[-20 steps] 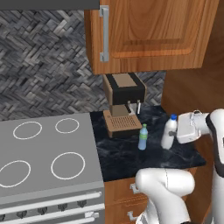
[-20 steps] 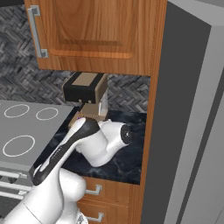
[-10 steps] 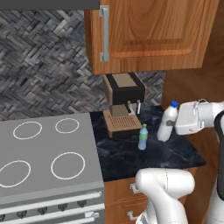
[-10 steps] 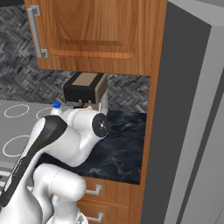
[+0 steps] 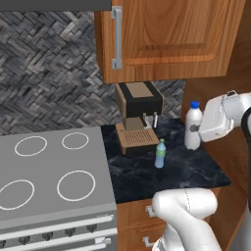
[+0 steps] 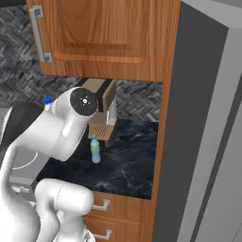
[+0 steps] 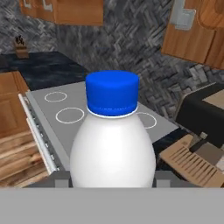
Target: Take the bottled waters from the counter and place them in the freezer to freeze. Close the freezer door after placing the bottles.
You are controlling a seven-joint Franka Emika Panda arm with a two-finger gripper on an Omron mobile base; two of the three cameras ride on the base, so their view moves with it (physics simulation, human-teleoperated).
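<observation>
The gripper (image 5: 196,128), closed on the white bottle (image 5: 193,126), has lifted it off the counter (image 5: 162,176); green-capped bottle (image 5: 160,154) remains.

A brown and black boxy coffee machine (image 5: 138,116) is set at the back edge of the worktop, under a brown wooden wall cupboard with a silver handle (image 5: 166,37). A grey stovetop with four white rings (image 5: 49,172) is seen alongside, backed by a grey herringbone tiled wall (image 5: 46,73).
</observation>
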